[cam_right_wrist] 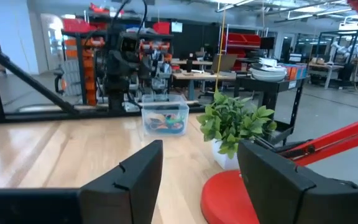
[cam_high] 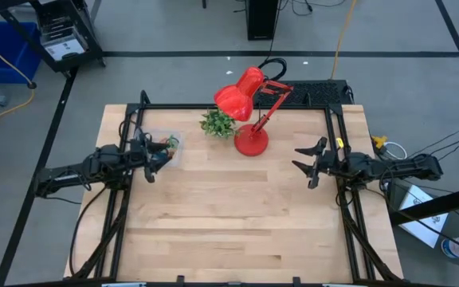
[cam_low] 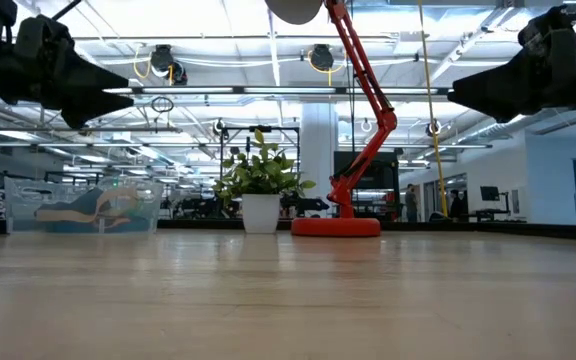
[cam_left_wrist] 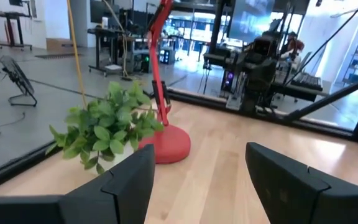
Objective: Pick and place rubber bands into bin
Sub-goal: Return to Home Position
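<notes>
While left hand (cam_left_wrist: 199, 163), right hand (cam_right_wrist: 199, 155) gape, rubber bands (cam_right_wrist: 166, 122) — seemingly — in bin (cam_right_wrist: 165, 98)

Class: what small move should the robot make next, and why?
Probably draw the left gripper, raised by the bin, back to rest: the rubber bands lie in the bin, none shows on the table, and the right gripper hangs open at the right side.
</notes>
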Controlling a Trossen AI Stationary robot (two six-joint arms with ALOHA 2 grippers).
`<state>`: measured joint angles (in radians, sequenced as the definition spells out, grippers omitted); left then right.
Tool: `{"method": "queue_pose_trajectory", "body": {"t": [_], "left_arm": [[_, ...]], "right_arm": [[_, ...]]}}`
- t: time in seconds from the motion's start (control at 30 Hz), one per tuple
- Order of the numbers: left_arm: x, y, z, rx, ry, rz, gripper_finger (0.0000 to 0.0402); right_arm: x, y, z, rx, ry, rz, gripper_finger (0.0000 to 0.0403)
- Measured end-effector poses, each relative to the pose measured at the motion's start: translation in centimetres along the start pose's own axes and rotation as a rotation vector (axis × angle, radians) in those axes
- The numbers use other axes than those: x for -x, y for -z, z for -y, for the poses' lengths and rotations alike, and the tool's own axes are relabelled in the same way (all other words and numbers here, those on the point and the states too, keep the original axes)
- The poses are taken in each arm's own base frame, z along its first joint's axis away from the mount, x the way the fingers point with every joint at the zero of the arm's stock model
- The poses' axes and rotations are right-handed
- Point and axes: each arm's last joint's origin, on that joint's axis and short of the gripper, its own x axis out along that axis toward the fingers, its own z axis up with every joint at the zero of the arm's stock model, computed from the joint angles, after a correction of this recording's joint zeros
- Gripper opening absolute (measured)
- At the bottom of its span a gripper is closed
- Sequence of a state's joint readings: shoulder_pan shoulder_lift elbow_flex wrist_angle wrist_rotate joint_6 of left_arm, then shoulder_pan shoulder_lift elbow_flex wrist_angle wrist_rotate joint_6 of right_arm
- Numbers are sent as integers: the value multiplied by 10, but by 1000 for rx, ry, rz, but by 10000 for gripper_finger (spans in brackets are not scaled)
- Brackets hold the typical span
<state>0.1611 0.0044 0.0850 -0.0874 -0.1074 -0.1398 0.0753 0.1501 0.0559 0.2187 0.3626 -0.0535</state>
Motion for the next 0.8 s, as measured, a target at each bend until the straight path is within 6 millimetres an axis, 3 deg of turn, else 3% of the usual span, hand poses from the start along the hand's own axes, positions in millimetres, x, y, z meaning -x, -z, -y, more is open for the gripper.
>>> {"method": "queue_pose_trajectory", "body": {"t": [0.17,0.6,0.8], "left_arm": [[-4,12,-1,0,5,19,258],[-5,13,-3,-181,-50,47,258],[-5,13,-3,-173,-52,48,266]], "right_arm": [[0,1,0,-19,-1,-11,205],[0,7,0,16,-3,-65,205],[0,7,0,19,-3,-69,202]]}}
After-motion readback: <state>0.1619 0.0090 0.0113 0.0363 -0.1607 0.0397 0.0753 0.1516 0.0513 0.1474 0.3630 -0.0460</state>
